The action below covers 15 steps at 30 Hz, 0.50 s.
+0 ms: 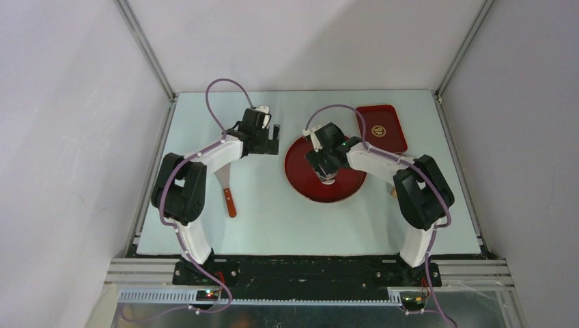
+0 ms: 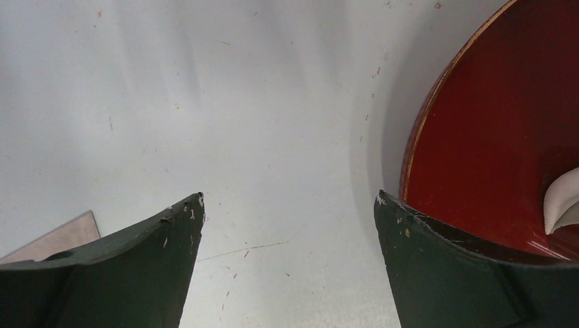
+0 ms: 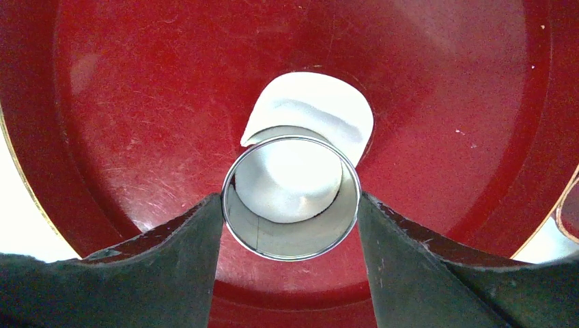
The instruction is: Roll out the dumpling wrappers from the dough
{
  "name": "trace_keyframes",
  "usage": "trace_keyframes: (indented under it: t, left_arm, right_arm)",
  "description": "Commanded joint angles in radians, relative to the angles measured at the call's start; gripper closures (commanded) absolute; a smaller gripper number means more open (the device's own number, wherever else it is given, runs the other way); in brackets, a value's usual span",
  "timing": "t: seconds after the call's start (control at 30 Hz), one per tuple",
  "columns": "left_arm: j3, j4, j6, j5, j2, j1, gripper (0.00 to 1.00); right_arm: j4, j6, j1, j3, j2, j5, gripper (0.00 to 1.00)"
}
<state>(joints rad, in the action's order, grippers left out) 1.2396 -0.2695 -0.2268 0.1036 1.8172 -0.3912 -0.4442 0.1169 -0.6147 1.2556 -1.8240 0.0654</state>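
Dough (image 3: pixel 307 113): a soft white flat sheet, roughly oval, lying near the middle of the red plate (image 3: pixel 136 102). Its left edge curls up slightly beside the ring cutter (image 3: pixel 293 239). In the left wrist view only a white sliver of the dough (image 2: pixel 563 198) shows at the right border.
Ring cutter: a shiny metal ring standing upright over the near part of the dough, with white dough filling most of its opening. The far part of the sheet sticks out beyond its rim. Whether its lower edge is pressed into the dough cannot be told.
Right gripper (image 3: pixel 290 198): above the plate, its two dark fingers (image 3: pixel 184 260) clamped against opposite sides of the ring cutter.
Red plate: round, glossy and scratched, with a thin gold rim. It lies on the table (image 1: pixel 307 219) between the two arms, toward the far half.
Left gripper (image 2: pixel 290 198): above bare table just left of the plate, its fingers (image 2: pixel 157 246) spread wide with nothing between them. In its own view the right finger overlaps the plate's rim.
Scraper (image 1: pixel 229 195): a flat pale blade with a reddish-brown handle, lying on the table under the left arm, apart from the plate.
Red tray (image 1: pixel 382 126): rectangular with a small gold mark, at the far right of the table, just beyond the plate.
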Motion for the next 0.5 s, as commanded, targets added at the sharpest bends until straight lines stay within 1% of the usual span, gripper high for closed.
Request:
trace_keyframes:
  t: [0.0,0.1,0.23,0.33,0.47]
  left_arm:
    - [-0.010,0.030,0.019,0.028,-0.076,0.005,0.03]
    - [-0.019,0.034,0.031,0.026,-0.086,0.005,0.03]
    - [-0.042,0.046,0.041,0.020,-0.112,0.004,0.03]
    - [-0.067,0.065,0.048,0.015,-0.130,0.005,0.03]
    - [-0.093,0.084,0.057,0.013,-0.158,0.004,0.03]
  right_arm:
    - [-0.057,0.077,0.008,0.039,-0.059,0.021,0.58]
    - [-0.092,0.173,0.009,0.053,-0.086,0.008,0.61]
    - [-0.183,0.277,0.023,0.082,-0.139,-0.049,0.65]
    - [-0.208,0.326,0.037,0.080,-0.150,-0.130,0.66]
    - [-0.196,0.385,0.060,0.065,-0.145,-0.165,0.66]
